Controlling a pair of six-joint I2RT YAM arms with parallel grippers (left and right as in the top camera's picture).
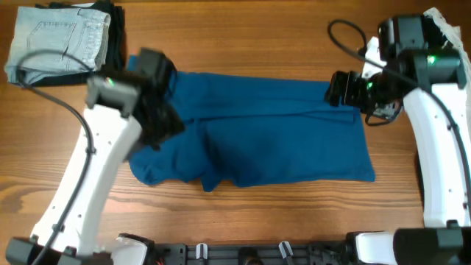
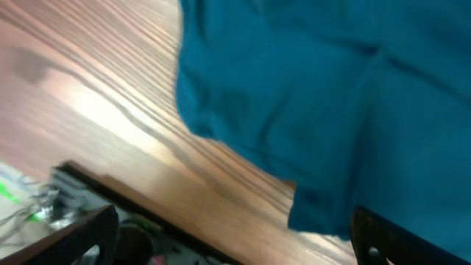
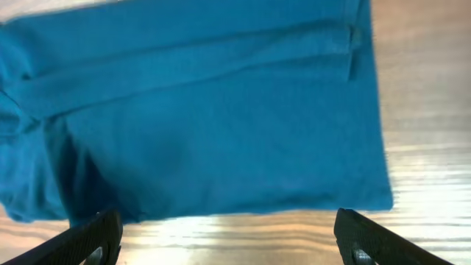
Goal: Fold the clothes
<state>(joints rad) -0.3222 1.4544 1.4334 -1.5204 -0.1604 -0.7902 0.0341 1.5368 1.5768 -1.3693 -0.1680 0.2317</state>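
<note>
A blue garment (image 1: 265, 143) lies folded lengthwise across the middle of the wooden table, and it fills most of the left wrist view (image 2: 331, 88) and the right wrist view (image 3: 206, 110). My left gripper (image 1: 158, 118) hovers over the garment's left end, open and empty, with its fingers wide apart (image 2: 235, 239). My right gripper (image 1: 340, 88) hovers above the garment's upper right corner, open and empty (image 3: 228, 239). A folded stack with light denim (image 1: 55, 40) on top sits at the table's upper left.
A dark garment (image 1: 110, 29) lies under the denim stack. A white cloth (image 1: 445, 22) shows at the upper right corner behind the right arm. The table's front edge (image 2: 147, 210) runs well away from the left gripper.
</note>
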